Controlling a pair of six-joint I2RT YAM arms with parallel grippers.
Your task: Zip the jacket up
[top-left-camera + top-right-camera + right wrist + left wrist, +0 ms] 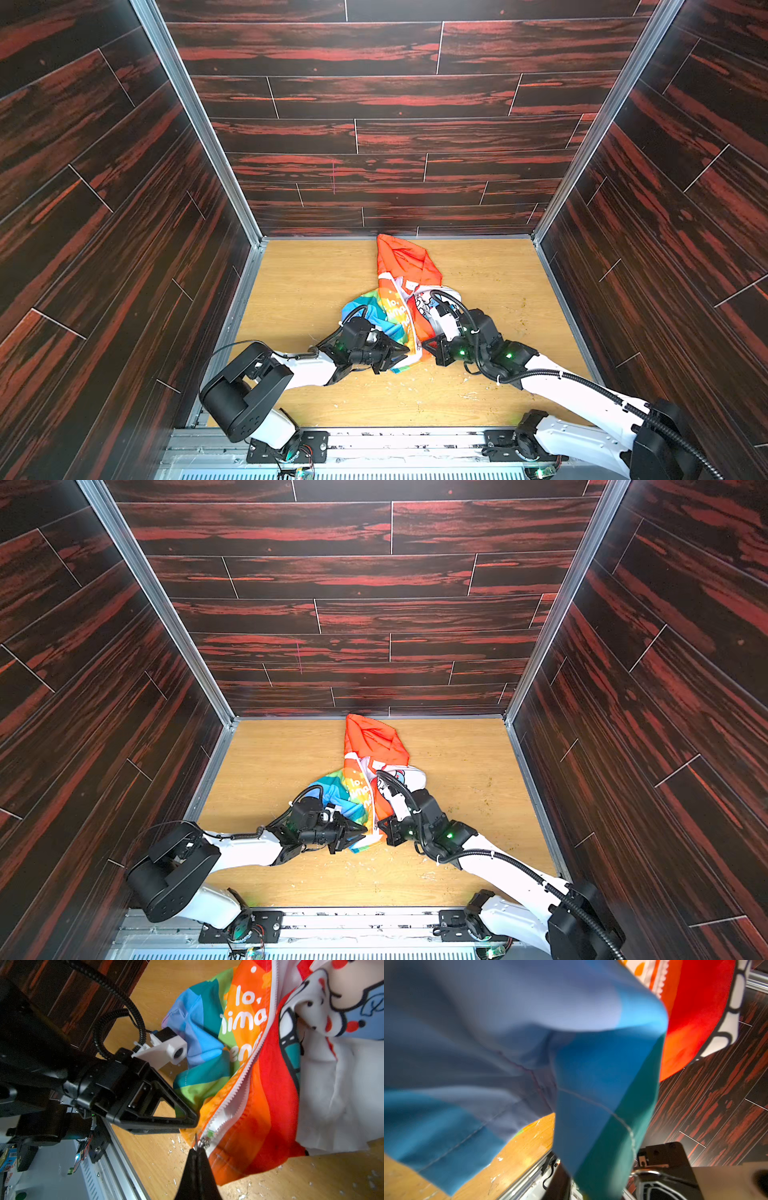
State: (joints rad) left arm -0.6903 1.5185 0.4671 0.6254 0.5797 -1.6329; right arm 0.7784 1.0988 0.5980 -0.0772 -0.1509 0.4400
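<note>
The jacket [409,291] lies crumpled near the middle of the bench [307,282]. Its hood [405,257] points to 12 o'clock and its hem [251,1159] lies at 6 o'clock, between the two arms. The right jaws reach in from 4 o'clock and are pressed together on the small metal zipper pull [200,1143] at the very bottom of the hem. The left jaws come in from 8 o'clock, and their tips sit against the hem's orange edge just beside the pull. Whether they actually pinch the cloth I cannot tell (the left wrist camera sees mostly blue and teal fabric draped across it).

The step in hand looks like the start of the pull. The slider sits at the hem end, so nearly the whole track is left to close. To do it well, the hem should be anchored toward 6 o'clock while the pull is drawn toward 12 o'clock, straight along the white teeth [252,1059], which curve and buckle here. Tension first, then travel.

The cloth is thin, smooth and limp, and it folds into soft ridges. It has rainbow panels and a white printed body. The teeth look like chunky white plastic. The pull is a slim bit of metal, likely to slip from a loose grip, and slack cloth could catch in the slider.
</note>
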